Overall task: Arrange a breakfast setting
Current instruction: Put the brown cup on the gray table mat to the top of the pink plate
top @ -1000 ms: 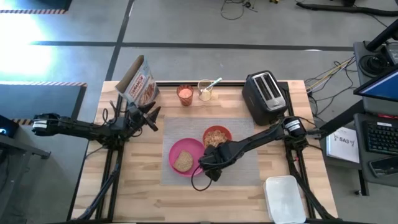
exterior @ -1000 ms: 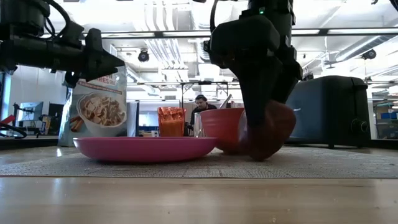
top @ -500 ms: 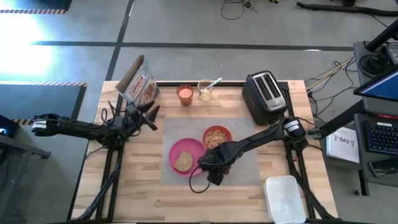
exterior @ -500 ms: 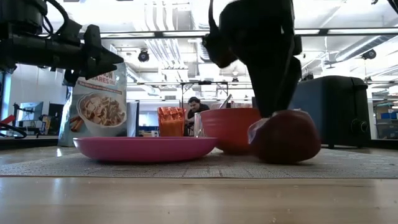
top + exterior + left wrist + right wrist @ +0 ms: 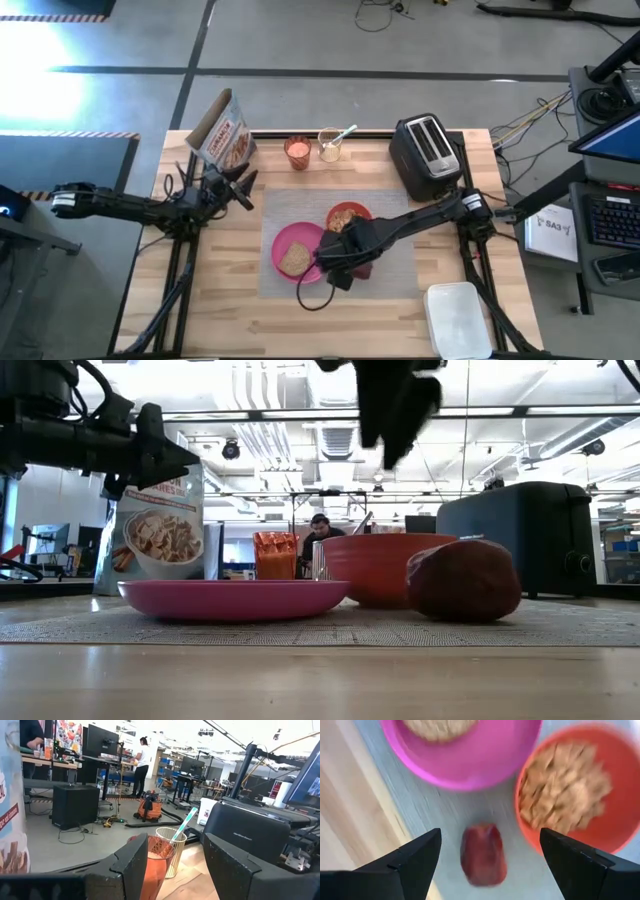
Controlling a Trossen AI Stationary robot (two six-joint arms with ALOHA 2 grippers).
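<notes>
The red apple (image 5: pixel 482 854) rests on the grey mat (image 5: pixel 285 210), just near of the orange-red bowl (image 5: pixel 575 795), which is full of cereal, and right of the pink plate (image 5: pixel 465 745). A toast slice (image 5: pixel 294 259) lies on the plate. My right gripper (image 5: pixel 490 832) hangs open above the apple, pointing down, one finger to either side of it and well clear; in the low view it (image 5: pixel 395 410) is high over the apple (image 5: pixel 465 580). My left gripper (image 5: pixel 243 185) waits open at the table's left, facing the orange cup (image 5: pixel 155 865).
A cereal box (image 5: pixel 225 130) stands at the far left. The orange cup (image 5: pixel 297 151) and a clear glass (image 5: pixel 330 145) stand at the far edge. A black toaster (image 5: pixel 428 155) is at the far right, a white container (image 5: pixel 458 320) at the near right.
My right gripper has let go of the apple and risen straight up from it, rolling a little. The apple, held tilted between the fingers a second ago, now lies on the mat beside the bowl.
</notes>
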